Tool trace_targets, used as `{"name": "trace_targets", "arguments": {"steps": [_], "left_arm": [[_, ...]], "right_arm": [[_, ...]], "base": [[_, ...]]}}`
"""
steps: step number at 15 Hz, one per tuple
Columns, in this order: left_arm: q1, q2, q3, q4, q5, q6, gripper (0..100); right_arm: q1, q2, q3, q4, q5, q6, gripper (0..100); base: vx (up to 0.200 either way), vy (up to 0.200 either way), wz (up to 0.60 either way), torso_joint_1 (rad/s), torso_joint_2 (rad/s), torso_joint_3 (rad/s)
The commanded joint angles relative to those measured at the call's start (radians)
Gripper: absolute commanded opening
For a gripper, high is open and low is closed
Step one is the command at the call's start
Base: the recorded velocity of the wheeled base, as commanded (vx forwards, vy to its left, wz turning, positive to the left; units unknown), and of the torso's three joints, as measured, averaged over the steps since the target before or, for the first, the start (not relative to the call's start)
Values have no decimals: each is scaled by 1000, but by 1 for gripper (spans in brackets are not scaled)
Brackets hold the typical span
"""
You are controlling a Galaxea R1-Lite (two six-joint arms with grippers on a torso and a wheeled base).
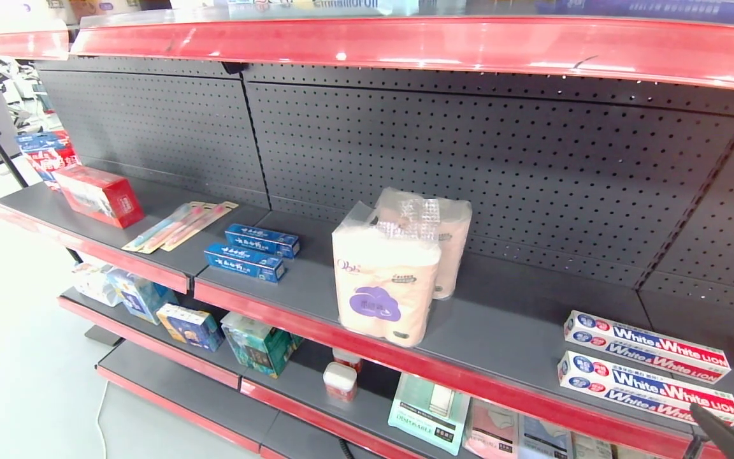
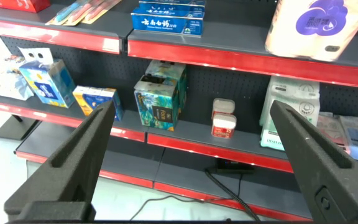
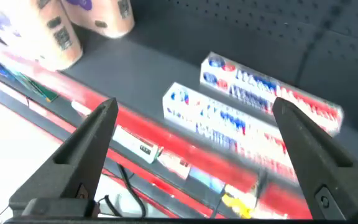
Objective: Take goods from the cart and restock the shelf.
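**Tool state.** The left tool [image 2: 191, 104] has its jaws spread wide with nothing between them, and it faces the lower tiers of the shelf [image 1: 520, 319]. The right tool [image 3: 194, 102] is likewise wide open and empty. It is near two toothpaste boxes [image 1: 650, 387] at the lower right of the head view.

**Stock layout.** The toothpaste boxes lie flat, side by side, with their long sides parallel to the red front edge, probably so the printed faces can be read. Two toilet paper packs [image 1: 383, 280] stand upright at centre frame, one behind the other, which makes use of the shelf depth. Blue boxes [image 1: 246, 261] and toothbrush cards [image 1: 179, 226] lie flat at left.

**Assessment.** Neither tool carries goods, so a pickup from the cart is likely due next.
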Motion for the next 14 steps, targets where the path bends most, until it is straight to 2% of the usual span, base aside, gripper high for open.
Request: {"name": "trace_targets", "arguments": {"steps": [1, 2, 6, 8, 9, 10, 12, 13, 14], "left_arm": [[0, 2, 0, 0, 0, 0, 100], [0, 2, 0, -1, 0, 0, 100], [0, 2, 0, -1, 1, 0, 100], [0, 2, 0, 0, 0, 0, 100], [0, 2, 0, -1, 0, 0, 100], [0, 2, 0, -1, 0, 0, 100], [0, 2, 0, -1, 0, 0, 100], [0, 2, 0, 0, 0, 0, 100], [0, 2, 0, 0, 0, 0, 100]], "right_arm": [[-41, -488, 28, 270, 6, -1, 100], [-43, -542, 35, 310, 0, -5, 100], [-43, -533, 34, 315, -37, -8, 100], [-43, -533, 35, 316, -116, 16, 100], [-43, -533, 32, 315, -225, 53, 100], [-43, -533, 35, 316, -233, 42, 100], [0, -539, 35, 306, -109, 35, 100], [28, -591, 34, 318, -78, 35, 100], [48, -633, 37, 367, -101, 29, 100]], "base": [[0, 0, 0, 0, 0, 0], [0, 0, 0, 0, 0, 0], [0, 0, 0, 0, 0, 0], [0, 0, 0, 0, 0, 0], [0, 0, 0, 0, 0, 0], [0, 0, 0, 0, 0, 0], [0, 0, 0, 0, 0, 0], [0, 0, 0, 0, 0, 0], [0, 0, 0, 0, 0, 0]]}}
